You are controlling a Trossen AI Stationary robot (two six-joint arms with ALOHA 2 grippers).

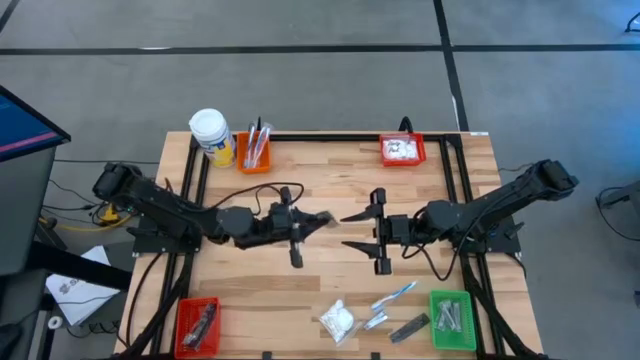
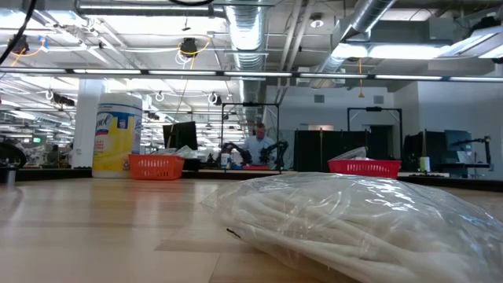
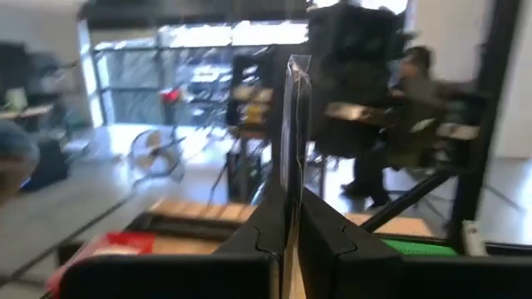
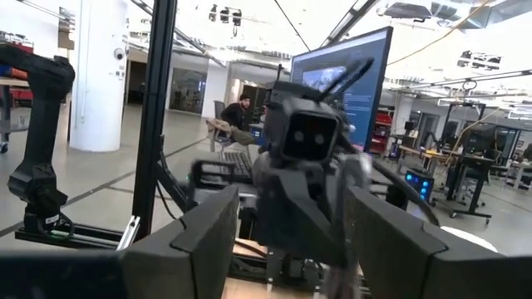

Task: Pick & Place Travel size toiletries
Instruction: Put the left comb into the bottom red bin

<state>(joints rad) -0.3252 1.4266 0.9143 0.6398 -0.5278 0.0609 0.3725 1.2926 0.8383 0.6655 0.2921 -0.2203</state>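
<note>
The white puffy packet (image 2: 354, 224) fills the lower right of the low view and runs off its right and bottom edges. What's clamped edge-on in the left end effector (image 3: 289, 232) is too thin and blurred to name. Contents of the green bin (image 1: 452, 320) are too small to sort out.

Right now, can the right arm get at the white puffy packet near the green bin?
Probably yes: the right gripper is open and empty, and the white puffy packet lies uncovered on its side of the table.

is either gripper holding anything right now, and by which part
The left gripper is shut on a thin clear packet, pinched at its lower edge so that it stands up between the fingers. The right gripper is open and holds nothing.
</note>
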